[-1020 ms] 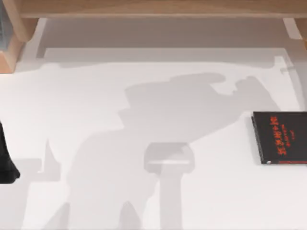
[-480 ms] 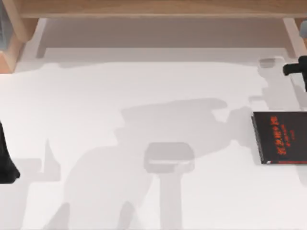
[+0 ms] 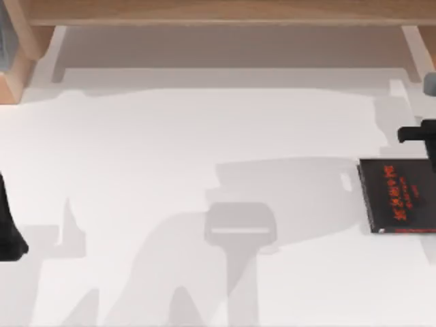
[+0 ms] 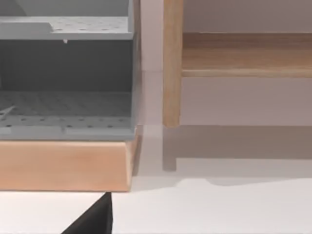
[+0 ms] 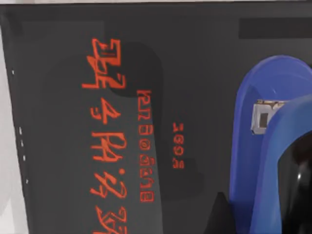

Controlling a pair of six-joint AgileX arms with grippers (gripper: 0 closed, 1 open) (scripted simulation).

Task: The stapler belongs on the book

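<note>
jaws of the right gripper cannot be told as open or closed: at the right edge of the top view only a black part of it is seen, cut off by the frame, just beyond the far edge of the book. whether the stapler is gripped cannot be told either. in the right wrist view the stapler is seen close up as a bright blue curved body with a small metal part set in it, and a dark shape lies against its lower side. behind it the book's black cover with red characters is spread across the view, so the stapler is placed over the book; whether it is touching the cover cannot be told. the book is laid flat on the white table near the right edge, with its pale page edges seen along its left side. the left arm is parked at the left edge of the table, seen as a black tapered shape, and the state of its jaws cannot be told. in the left wrist view a wooden shelf with a grey perforated tray is seen beyond the table.
</note>
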